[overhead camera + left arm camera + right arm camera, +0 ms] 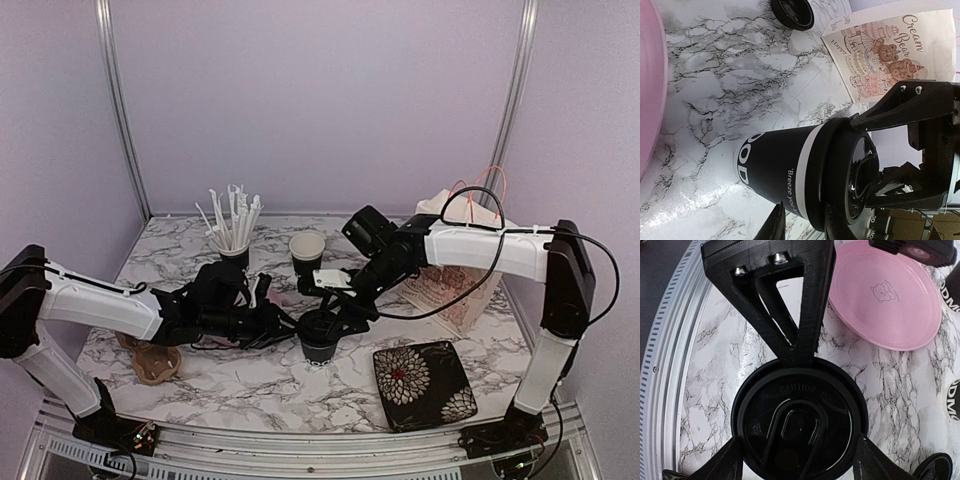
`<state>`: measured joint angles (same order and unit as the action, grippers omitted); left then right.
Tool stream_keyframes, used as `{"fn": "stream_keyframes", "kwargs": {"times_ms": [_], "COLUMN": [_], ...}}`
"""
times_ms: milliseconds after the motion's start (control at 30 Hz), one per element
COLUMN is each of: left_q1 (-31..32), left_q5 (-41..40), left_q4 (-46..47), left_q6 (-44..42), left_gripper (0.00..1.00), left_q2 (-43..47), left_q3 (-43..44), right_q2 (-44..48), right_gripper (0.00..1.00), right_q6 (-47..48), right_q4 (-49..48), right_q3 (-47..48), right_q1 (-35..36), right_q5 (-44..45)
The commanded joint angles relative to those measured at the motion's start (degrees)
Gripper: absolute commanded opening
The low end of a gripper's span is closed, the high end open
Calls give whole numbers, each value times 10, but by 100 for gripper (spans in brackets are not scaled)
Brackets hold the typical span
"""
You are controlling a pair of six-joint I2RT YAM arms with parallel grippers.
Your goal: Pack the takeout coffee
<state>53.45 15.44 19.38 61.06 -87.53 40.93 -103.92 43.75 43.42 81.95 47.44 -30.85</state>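
COFFEE RUN: The right gripper [799,412] straddles the lidded cup [785,175] directly beneath it, its fingers spread wide at the rim of the lid [805,390]. Whether they clamp it cannot be told. The left gripper [805,227], fingers apart, sits at the cup's side, its grip unclear. An uneven squeeze could tip the cup or skew the lid. The pink plate [885,300] crowds one side. Open marble runs opposite, toward the table rail [670,365].

Marble table [250,378], pink plate [885,305], floral square dish [423,383], bear-print bag [452,290], cup of white sticks [233,240], pulp carrier [155,362]
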Motion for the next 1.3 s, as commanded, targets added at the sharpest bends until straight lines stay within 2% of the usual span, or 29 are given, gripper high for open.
{"fn": "stream_keyframes", "kwargs": {"times_ms": [0,233,433,667,833,1267], "left_q1": [4,0,-9,11,13,11], "left_q5": [19,-19,-9,-82,-109,-208], "left_q4": [-51,-170,-136,-213,-224,-275], "left_q6": [-1,-51,-50,-126,-161,-202], "left_gripper": [25,22,20,37,50,57], "left_q2": [-52,-126,-169,-54,11,143], "left_q3": [-14,-30,-82,33,97,108], "right_q2": [-28,-44,-58,-33,-19,-3], "right_gripper": [66,62,59,55,51,48], "right_q6": [-1,-3,-1,-25,-36,-70], "right_q4": [-20,-50,-52,-67,-65,-67], "right_q3": [-48,-92,-114,-93,-73,-16], "right_q1": [8,8,8,7,-1,-53], "right_q5": [3,-12,-7,8,23,53]}}
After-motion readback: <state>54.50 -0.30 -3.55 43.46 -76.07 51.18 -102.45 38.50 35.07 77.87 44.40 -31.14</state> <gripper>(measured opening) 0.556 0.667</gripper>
